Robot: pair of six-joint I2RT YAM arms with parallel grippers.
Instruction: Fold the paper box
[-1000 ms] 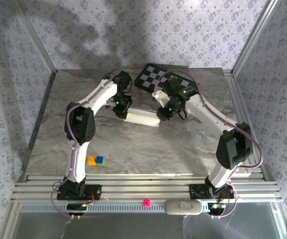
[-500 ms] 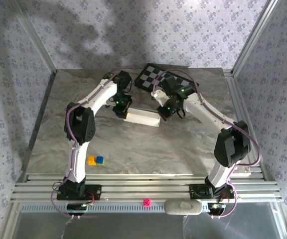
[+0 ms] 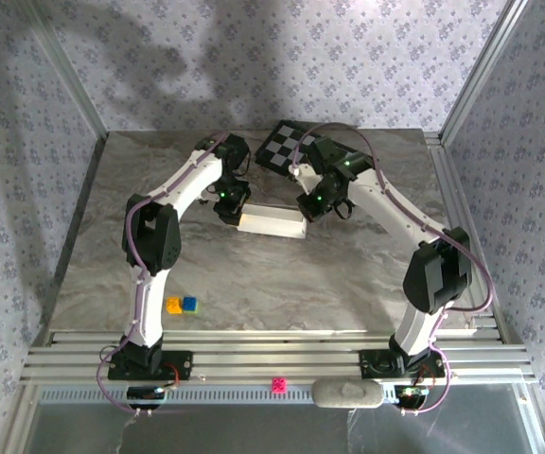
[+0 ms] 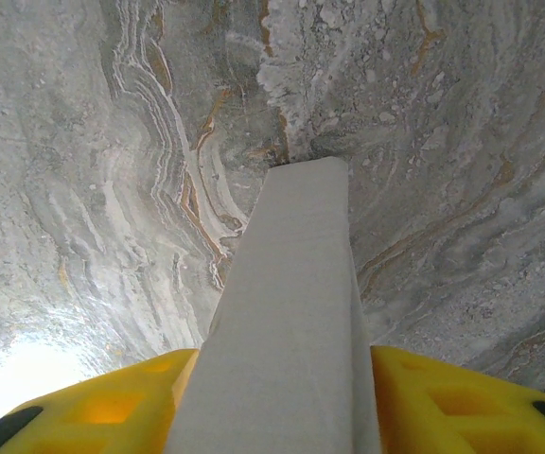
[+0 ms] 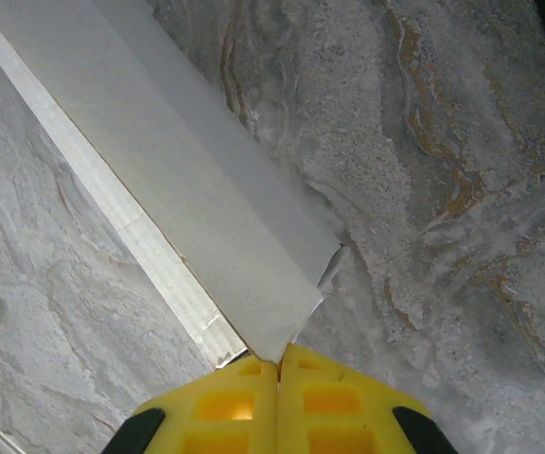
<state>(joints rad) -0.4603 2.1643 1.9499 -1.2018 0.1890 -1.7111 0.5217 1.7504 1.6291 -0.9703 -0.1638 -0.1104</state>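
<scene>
Between left tool (image 3: 233, 212) and right tool (image 3: 307, 210), paper box (image 3: 272, 223) (left-clamped)

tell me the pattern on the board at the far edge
Black-and-white checks on the board, clearest from the top external view.

Tally: one box, one board, three small cubes, one pad, two arms.
On the one marbled surface (image 3: 282, 279) there is one white paper box (image 3: 272, 223) and one black-and-white checkered board (image 3: 287, 147). There are two small blocks, one yellow block (image 3: 173, 305) and one blue block (image 3: 189, 305). The front rail carries one pink cube (image 3: 277, 384) and one pale oblong pad (image 3: 348, 392). There are two arms, the left arm (image 3: 173, 194) and the right arm (image 3: 395, 218), and two pincers, the left pincer (image 3: 237, 217) and the right pincer (image 3: 304, 211).
</scene>
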